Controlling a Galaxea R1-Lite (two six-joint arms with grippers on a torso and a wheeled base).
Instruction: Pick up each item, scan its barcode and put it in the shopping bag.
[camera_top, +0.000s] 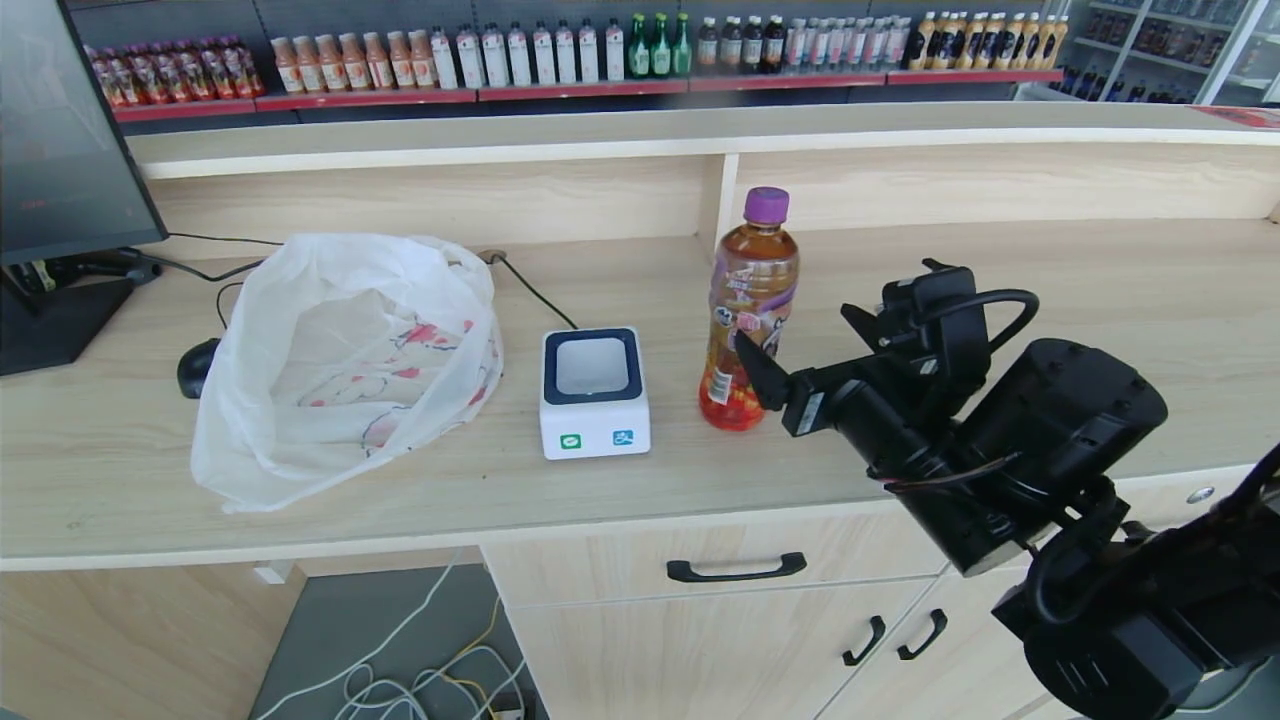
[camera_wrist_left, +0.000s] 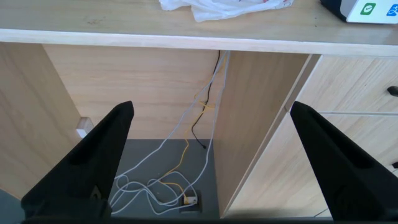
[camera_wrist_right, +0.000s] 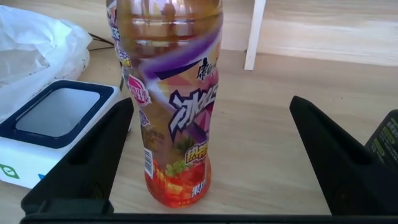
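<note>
pincer on the left (camera_wrist_left: 211, 162) hangs spread in front of the surface's (camera_top: 120, 500) front edge, above floor cables (camera_wrist_left: 168, 180). right pincer (camera_top: 800, 345) is spread wide, close against the bottle (camera_top: 750, 300), which stands upright with a purple cap and a purple-orange printed label. scanner (camera_top: 593, 390) sits near on its left, with the open shopping bag (camera_top: 345, 365) farther left. bare surface lies behind.

Head view: high, looking forward and down over the counter (camera_top: 420, 480) — wide, takes in shopping bag (camera_top: 345, 365), scanner (camera_top: 594, 392), bottle (camera_top: 748, 310) and the drinks shelf (camera_top: 580, 93) behind.
Left wrist view: above the counter's height, facing the open bay under it with cables (camera_wrist_left: 163, 184) on the floor; well back.
Right wrist view: at counter height, very near the bottle — faces it head-on.
Shared: scanner and shopping bag in all three; bottle in head and right wrist views.
</note>
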